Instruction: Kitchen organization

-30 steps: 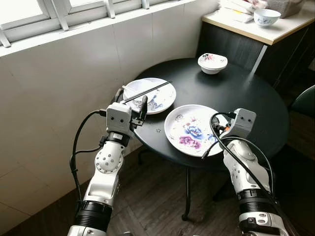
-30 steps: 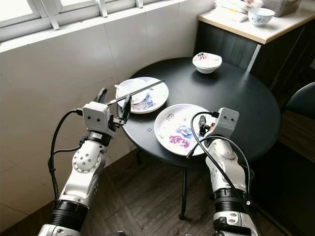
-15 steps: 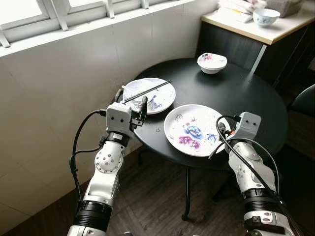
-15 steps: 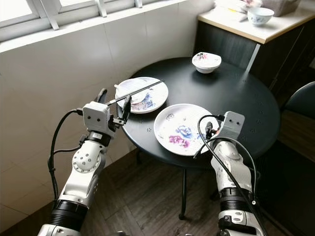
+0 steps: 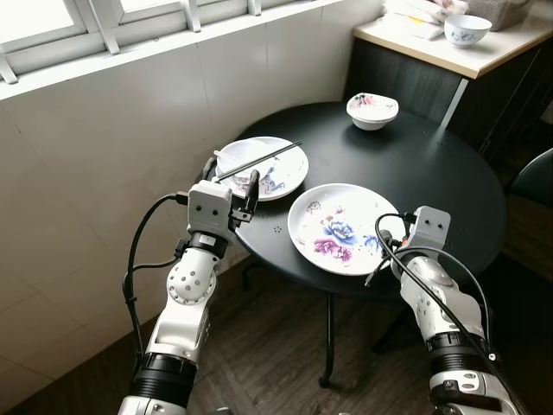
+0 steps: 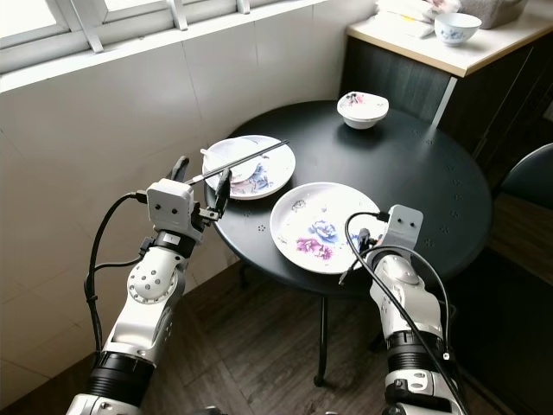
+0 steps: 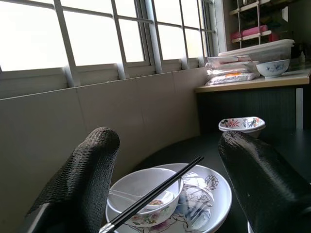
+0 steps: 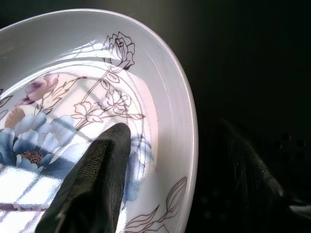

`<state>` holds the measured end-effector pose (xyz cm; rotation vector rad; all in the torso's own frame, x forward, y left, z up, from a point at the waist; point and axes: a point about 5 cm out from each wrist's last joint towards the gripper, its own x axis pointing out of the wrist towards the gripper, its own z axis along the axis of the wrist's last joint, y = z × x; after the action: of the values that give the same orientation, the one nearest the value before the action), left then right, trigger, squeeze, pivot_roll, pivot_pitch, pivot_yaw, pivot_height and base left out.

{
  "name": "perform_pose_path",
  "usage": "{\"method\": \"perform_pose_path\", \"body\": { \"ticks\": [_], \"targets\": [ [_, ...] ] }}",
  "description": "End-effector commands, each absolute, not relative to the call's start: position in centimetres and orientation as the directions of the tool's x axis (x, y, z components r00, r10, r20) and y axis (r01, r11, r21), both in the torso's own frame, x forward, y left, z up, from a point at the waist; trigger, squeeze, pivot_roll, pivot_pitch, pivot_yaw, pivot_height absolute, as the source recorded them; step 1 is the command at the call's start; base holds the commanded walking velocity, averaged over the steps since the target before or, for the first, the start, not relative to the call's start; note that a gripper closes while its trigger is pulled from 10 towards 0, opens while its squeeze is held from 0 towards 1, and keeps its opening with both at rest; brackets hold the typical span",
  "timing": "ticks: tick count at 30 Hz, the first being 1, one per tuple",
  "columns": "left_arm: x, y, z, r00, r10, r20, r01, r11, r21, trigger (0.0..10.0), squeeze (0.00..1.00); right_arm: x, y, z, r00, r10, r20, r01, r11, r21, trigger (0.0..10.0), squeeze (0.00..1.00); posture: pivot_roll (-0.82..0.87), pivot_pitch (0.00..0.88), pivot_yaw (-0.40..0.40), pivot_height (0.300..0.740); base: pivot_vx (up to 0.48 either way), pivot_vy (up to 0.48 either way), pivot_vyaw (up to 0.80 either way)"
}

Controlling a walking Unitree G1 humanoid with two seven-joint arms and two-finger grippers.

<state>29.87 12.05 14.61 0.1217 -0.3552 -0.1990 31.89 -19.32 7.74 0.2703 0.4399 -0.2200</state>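
Note:
A large floral plate (image 5: 335, 226) lies near the front of the round black table (image 5: 432, 164). My right gripper (image 5: 389, 235) stands open at the plate's right rim (image 8: 187, 121): one finger (image 8: 97, 174) is over the plate, the other over the bare table. Behind and to the left, a smaller plate (image 5: 283, 175) carries a white bowl (image 7: 146, 187) with black chopsticks (image 5: 259, 161) laid across it. My left gripper (image 5: 232, 183) hovers open at the table's left edge, just short of that plate, nothing between its fingers (image 7: 82, 179).
A small floral bowl (image 5: 372, 110) sits at the table's far side. A tiled wall under a window runs along the left. At the back right a counter (image 5: 449, 52) holds a bowl (image 5: 467, 29) and packets. A dark chair (image 5: 536, 177) stands to the right.
My right gripper has slid a little rightward and back toward me along the large plate's right rim. The left arm has stayed put.

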Motion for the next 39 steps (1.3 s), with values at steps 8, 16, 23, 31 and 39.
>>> {"method": "perform_pose_path", "body": {
  "ticks": [8,16,23,31,39],
  "targets": [
    [30.1,12.0,14.6,0.922,-0.213,0.323,0.169,0.973,0.16,10.0,0.0,31.8,-18.5,7.0,0.86,-0.086,-0.503,0.252,0.928,0.274,10.0,0.0,-0.09,0.0,0.025,0.74,0.0,0.0,0.0],
    [30.1,12.0,14.5,0.924,-0.211,0.32,0.167,0.973,0.16,10.0,0.0,31.9,-18.9,7.2,0.864,-0.123,-0.488,0.286,0.918,0.275,0.0,0.0,-0.09,0.0,0.024,0.74,0.0,0.0,0.0],
    [30.1,12.0,14.4,0.925,-0.211,0.317,0.166,0.973,0.162,10.0,0.0,31.8,-19.1,7.1,0.859,-0.14,-0.493,0.313,0.906,0.286,0.0,0.0,-0.09,0.0,0.025,0.74,0.0,0.0,0.0],
    [30.1,12.0,14.4,0.925,-0.211,0.317,0.166,0.973,0.163,10.0,0.0,31.8,-19.6,7.4,0.861,-0.184,-0.474,0.362,0.877,0.316,0.0,0.0,-0.09,0.0,0.024,0.74,0.0,0.0,0.0],
    [30.0,11.9,14.3,0.925,-0.209,0.318,0.164,0.973,0.162,10.0,0.0,32.0,-22.5,10.2,0.854,-0.416,-0.311,0.508,0.794,0.332,0.0,0.0,-0.09,0.0,0.02,0.74,0.0,0.0,0.0]
  ]
}}
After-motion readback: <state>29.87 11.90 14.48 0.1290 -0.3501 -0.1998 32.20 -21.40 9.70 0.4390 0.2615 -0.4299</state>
